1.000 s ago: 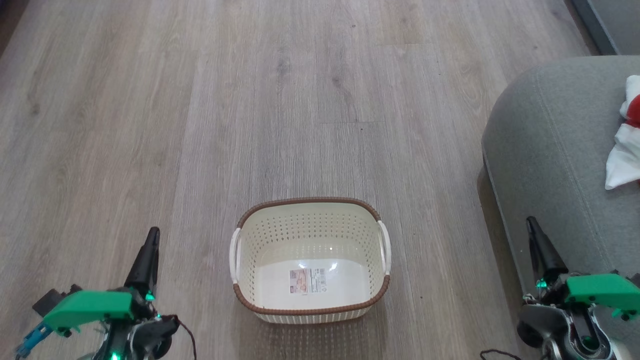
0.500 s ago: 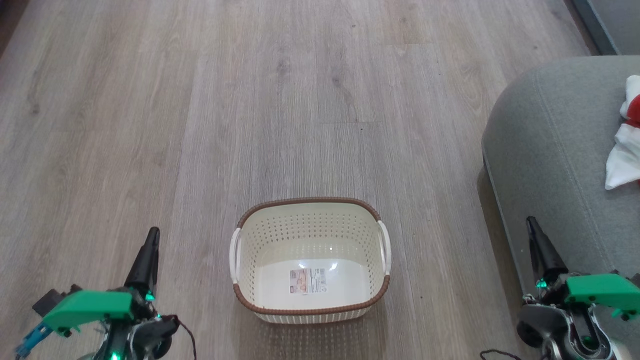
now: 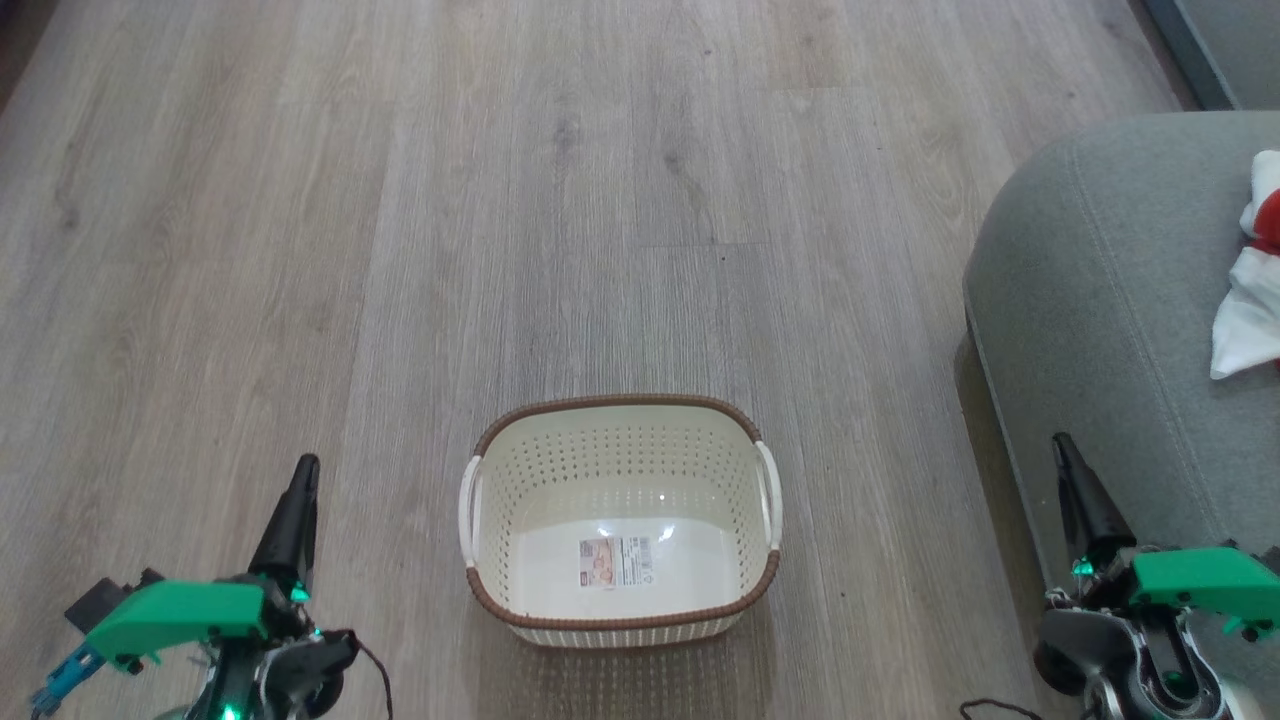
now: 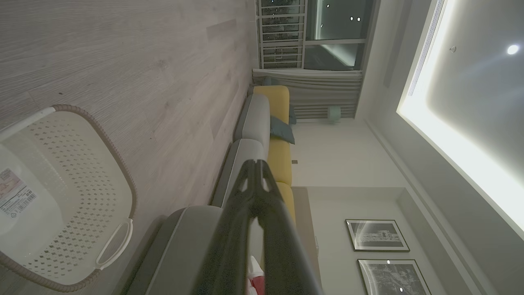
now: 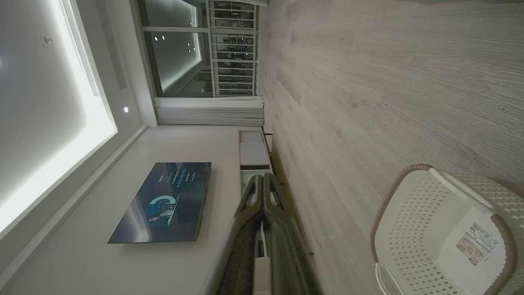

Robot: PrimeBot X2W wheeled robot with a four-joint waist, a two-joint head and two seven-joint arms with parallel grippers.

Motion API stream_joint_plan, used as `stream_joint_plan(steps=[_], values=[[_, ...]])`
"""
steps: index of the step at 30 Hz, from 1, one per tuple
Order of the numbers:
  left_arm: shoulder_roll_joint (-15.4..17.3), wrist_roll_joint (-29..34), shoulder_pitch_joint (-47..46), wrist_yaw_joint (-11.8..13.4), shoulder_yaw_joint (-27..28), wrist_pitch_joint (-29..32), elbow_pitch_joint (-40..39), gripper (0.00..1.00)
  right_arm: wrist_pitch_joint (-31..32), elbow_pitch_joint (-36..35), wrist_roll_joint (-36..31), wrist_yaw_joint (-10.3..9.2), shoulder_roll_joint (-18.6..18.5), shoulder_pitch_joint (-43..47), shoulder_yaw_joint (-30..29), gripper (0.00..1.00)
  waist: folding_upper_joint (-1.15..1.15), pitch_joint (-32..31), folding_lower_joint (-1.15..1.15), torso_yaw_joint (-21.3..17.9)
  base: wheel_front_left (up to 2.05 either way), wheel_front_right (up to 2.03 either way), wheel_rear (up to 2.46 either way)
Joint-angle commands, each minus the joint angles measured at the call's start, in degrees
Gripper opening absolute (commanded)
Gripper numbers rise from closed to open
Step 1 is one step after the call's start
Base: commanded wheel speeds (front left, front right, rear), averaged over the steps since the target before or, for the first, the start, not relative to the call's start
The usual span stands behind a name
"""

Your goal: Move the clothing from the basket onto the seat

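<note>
The cream basket (image 3: pixel 620 425) with its brown rim stands on the wood floor, with just a label on its bottom. The grey-green seat (image 3: pixel 1110 300) fills the right side. Red and white clothing (image 3: pixel 1250 300) lies on it at the right edge. My left gripper (image 3: pixel 305 465) is shut and holds nothing, left of the basket. My right gripper (image 3: pixel 1060 443) is shut and holds nothing, beside the seat's front corner. The left wrist view has the basket (image 4: pixel 61 196), the seat (image 4: pixel 180 250) and a bit of clothing (image 4: pixel 257 282) past the shut left gripper (image 4: pixel 254 163). The right wrist view has the basket (image 5: pixel 417 229) beside the shut right gripper (image 5: pixel 262 177).
Wood floor (image 3: pixel 500 200) stretches ahead of the basket. A grey skirting or furniture edge (image 3: pixel 1200 50) runs at the far right. The left wrist view shows a yellow and grey sofa (image 4: pixel 278 123); the right wrist view shows a wall screen (image 5: pixel 163 200) and a low cabinet (image 5: pixel 254 151).
</note>
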Motion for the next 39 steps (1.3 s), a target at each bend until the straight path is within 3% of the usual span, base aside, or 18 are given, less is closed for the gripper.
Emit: stream_joint_plan(steps=[1,39], values=[[0.6,-0.4,-2.7,-0.5,2.1,0.4,-1.9,0.0,0.3,-2.3,0.3,-0.01,-0.2,-3.2,1.0,0.0,0.0,0.0,0.0,0.0,0.0,0.0,0.0],[0.6,-0.4,-2.7,-0.5,2.0,0.4,-1.9,0.0,0.3,-2.3,0.4,-0.01,-0.2,-3.2,1.0,0.0,0.0,0.0,0.0,0.0,0.0,0.0,0.0]])
